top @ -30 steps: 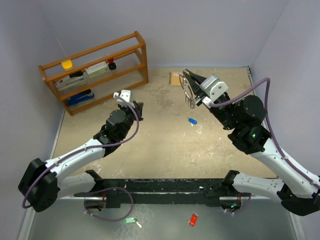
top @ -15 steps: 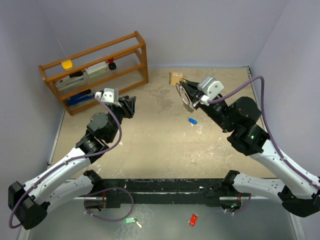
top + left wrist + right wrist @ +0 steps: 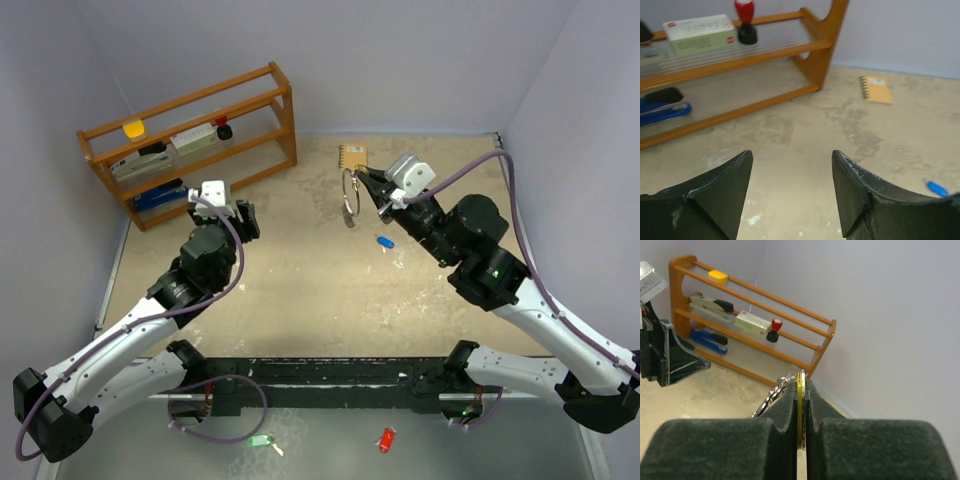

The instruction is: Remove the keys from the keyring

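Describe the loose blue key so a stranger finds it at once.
Look at the beige tabletop, right of centre, below the spiral notepad in the overhead view. The blue key lies there, the only blue thing not on the wooden shelf.

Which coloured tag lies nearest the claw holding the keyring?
The blue key, near the right gripper; the green tag and red tag lie by the arm bases.

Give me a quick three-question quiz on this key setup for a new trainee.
1. True or false: the left gripper holds the keyring.
2. Which lies loose on the table? A: blue key. B: stapler. C: red stamp.
3. Fill in: the right gripper is ____ on the keys.
Key: 1 false, it is open and empty; 2 A; 3 shut.
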